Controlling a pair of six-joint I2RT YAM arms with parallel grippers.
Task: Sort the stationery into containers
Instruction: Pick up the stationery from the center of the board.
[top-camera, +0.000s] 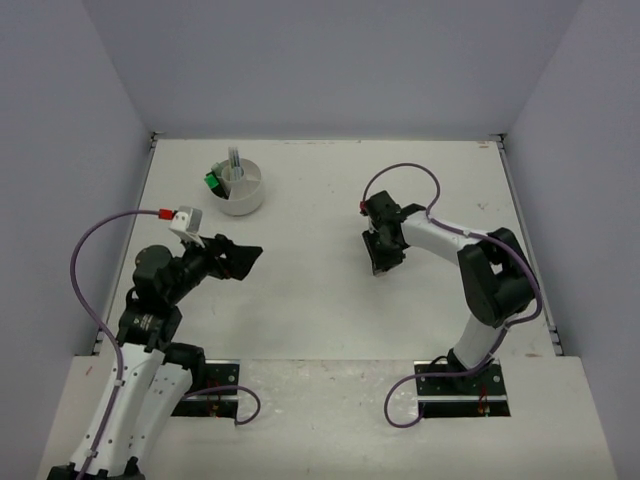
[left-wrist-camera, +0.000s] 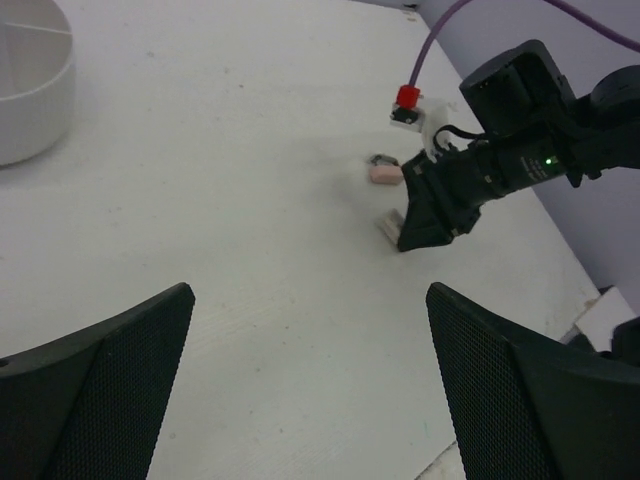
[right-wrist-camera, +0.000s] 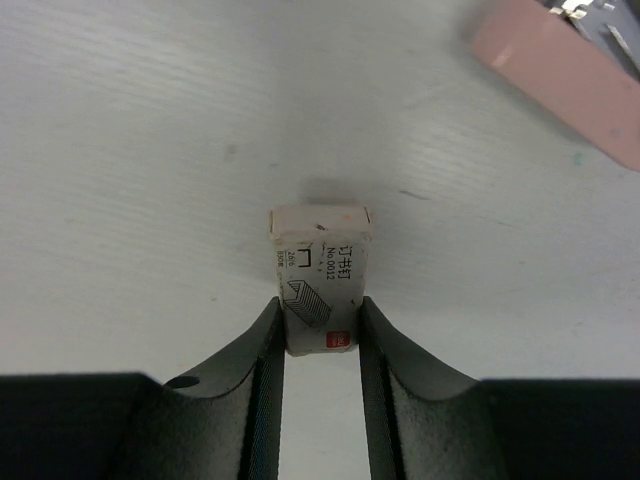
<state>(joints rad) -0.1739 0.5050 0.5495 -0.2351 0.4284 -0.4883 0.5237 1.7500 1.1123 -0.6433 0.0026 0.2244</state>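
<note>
The round white tub (top-camera: 246, 200) holds a green item (top-camera: 212, 181) on its left

- The bench (top-camera: 320, 330) lies bare across its middle, between the two arms, so there is broad passage there.
- The white tub (top-camera: 240, 188) stands far left, with bare bench all round it.
- The left gripper (top-camera: 248, 262) hangs near the tub's near side, its fingers (left-wrist-camera: 100, 390) spread wide over bare bench.
- The right gripper (top-camera: 382, 262) is down right of centre. Its fingers (right-wrist-camera: 265, 370) press both sides of a small box (right-wrist-camera: 318, 280), leaving no gap.
- A pink item (right-wrist-camera: 565, 85) lies beyond the box to the right, apart from it, narrowing that side.
- Walls (top-camera: 60, 150) close in the left, far and right edges.
</note>
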